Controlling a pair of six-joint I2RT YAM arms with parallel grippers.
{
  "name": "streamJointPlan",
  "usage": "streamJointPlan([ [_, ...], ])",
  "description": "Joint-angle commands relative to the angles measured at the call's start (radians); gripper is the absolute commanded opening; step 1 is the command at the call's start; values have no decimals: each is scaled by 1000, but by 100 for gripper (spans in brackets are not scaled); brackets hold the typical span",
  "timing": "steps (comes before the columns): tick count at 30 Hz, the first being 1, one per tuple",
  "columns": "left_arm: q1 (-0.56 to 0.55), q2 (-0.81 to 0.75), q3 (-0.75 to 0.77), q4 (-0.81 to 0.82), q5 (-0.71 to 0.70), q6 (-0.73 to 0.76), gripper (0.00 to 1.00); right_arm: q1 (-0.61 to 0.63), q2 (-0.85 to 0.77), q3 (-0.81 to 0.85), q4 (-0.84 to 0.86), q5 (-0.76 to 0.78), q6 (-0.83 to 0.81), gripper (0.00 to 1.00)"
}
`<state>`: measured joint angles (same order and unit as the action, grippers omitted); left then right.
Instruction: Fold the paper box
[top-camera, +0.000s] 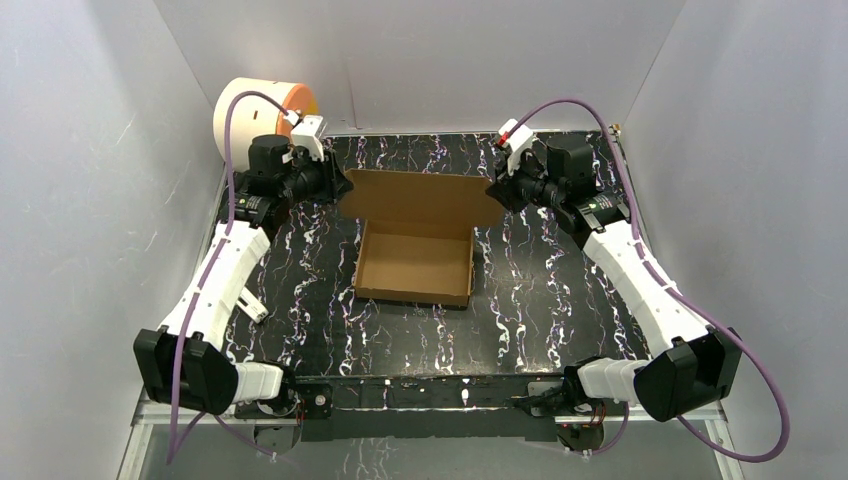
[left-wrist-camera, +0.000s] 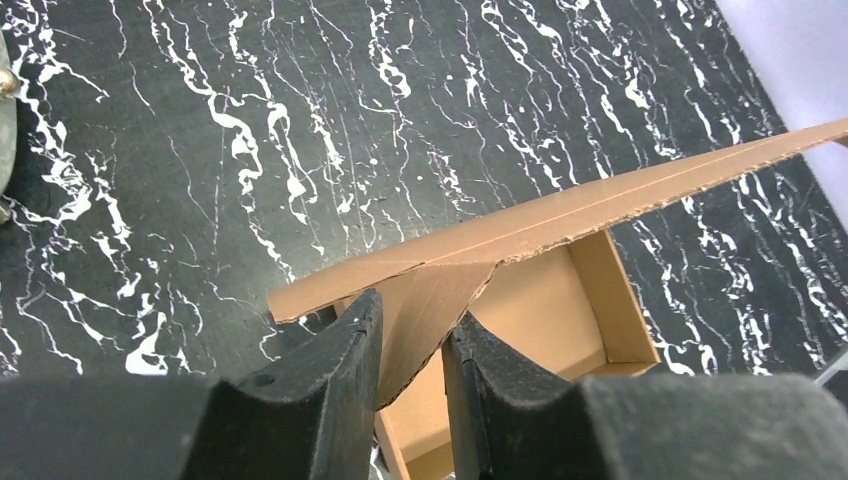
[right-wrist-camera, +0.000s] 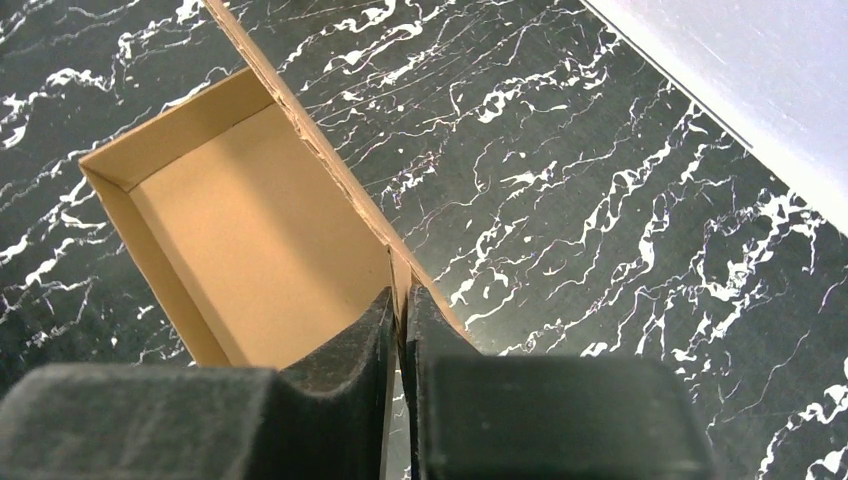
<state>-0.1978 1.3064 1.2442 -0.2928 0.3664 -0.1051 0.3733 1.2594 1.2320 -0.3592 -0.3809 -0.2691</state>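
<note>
A shallow brown corrugated paper box sits open near the middle of a black, white-veined surface, its lid raised at the far side between two robot arms. The jaws of the left arm straddle the side tab at the lid's left corner. One black finger lies against the tab's face and the other just beside its ragged edge; whether they truly grip it cannot be told from here. The jaws of the right arm are pressed nearly together on the lid's right end, pinching the thin cardboard edge between their pads, with the box's bare tray lying below and to one side. The tray rests flat on the surface, well apart from both arm bases at the near edge. A cream cylinder with an orange face sits in the far left corner behind the left wrist, against the white walls
</note>
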Motion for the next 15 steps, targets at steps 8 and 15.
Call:
streamJointPlan([
  [8,-214,-125,-23,-3,-339,-233,22,89,-11,8,60,275,240,4],
  [15,-288,-92,-48,14,-592,-365,20,196,24,37,53,600,368,4],
])
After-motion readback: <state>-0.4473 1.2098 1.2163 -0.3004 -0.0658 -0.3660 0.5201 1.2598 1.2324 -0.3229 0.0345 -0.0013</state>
